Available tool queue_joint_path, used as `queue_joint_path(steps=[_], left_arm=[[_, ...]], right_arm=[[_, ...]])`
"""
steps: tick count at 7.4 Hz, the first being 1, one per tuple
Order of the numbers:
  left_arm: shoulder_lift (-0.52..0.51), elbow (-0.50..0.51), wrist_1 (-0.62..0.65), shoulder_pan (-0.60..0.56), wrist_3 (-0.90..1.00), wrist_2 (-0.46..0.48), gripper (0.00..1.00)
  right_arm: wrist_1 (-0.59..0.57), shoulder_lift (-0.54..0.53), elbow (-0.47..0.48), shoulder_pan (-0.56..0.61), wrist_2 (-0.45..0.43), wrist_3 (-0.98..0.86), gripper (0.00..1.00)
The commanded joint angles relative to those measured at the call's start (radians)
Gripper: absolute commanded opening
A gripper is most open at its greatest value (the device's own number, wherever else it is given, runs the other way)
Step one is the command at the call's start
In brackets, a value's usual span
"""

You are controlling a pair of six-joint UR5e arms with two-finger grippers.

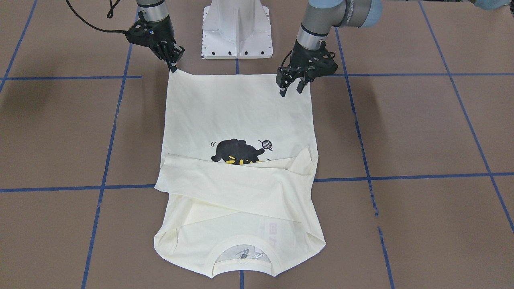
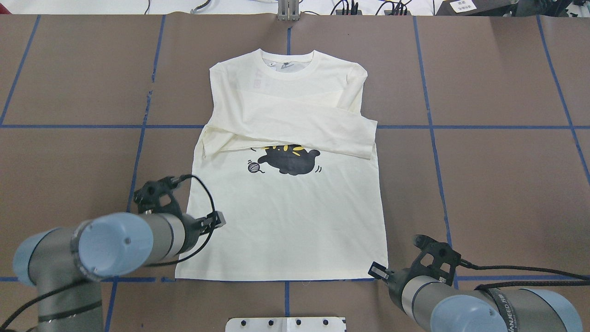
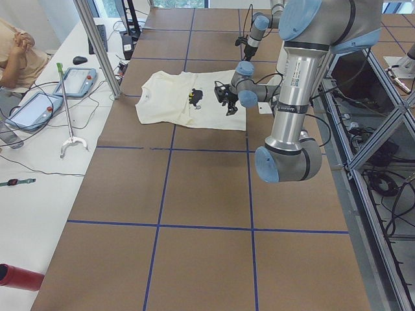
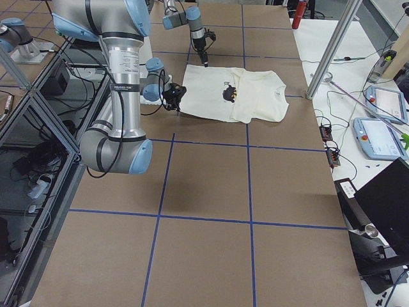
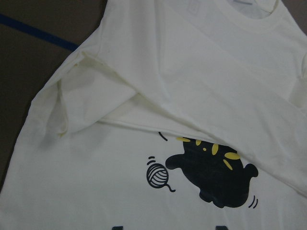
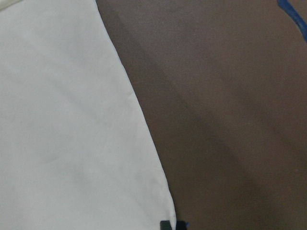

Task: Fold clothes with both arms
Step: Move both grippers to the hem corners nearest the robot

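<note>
The soft, light cream long-sleeved shirt (image 1: 237, 112) will likely drape limply, so pinch its hem corners, where the black right gripper (image 1: 173, 67) looks closed, the black left gripper (image 1: 291, 91) spread apart.

cat print (image 1: 237, 150): partly under sleeve (image 1: 241, 180) | neck label (image 1: 245, 253): unreadable | right hand (image 1: 173, 67): pinching shirt's hem corner

shirt (image 1: 237, 108): cream, plain sleeves | print (image 1: 237, 151): black cat, yellow marks, black-and-white yarn ball | table (image 1: 421, 128): brown, blue tape grid | arms (image 2: 168, 234): silver-grey, light-blue caps | left gripper (image 1: 291, 89), right gripper (image 1: 173, 67): black | cable (image 2: 530, 272): black | base (image 1: 237, 28): white
</note>
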Motion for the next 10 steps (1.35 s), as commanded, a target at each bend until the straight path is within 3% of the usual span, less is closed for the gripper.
queue_joint_path(steps=[1,5,6,7,10], left_arm=[[0.098,-0.032,0.032,0.102,-0.093,0.057,0.7],[0.099,-0.016,0.039,0.143,-0.113,0.053,0.63],[0.099,-0.019,0.039,0.143,-0.113,0.052,0.39],[0.101,-0.025,0.039,0.142,-0.104,0.049,0.0],[0.104,-0.06,0.045,0.14,-0.097,0.047,0.0]], right_arm=[[0.0,0.0,0.0,-0.002,-0.001,-0.001,0.0],[0.0,0.001,0.0,-0.006,-0.018,-0.001,0.0],[0.0,0.0,0.0,-0.005,-0.018,-0.001,0.0],[0.0,0.0,0.0,-0.006,-0.02,-0.001,0.0],[0.0,0.003,0.005,-0.016,-0.035,-0.001,0.0]])
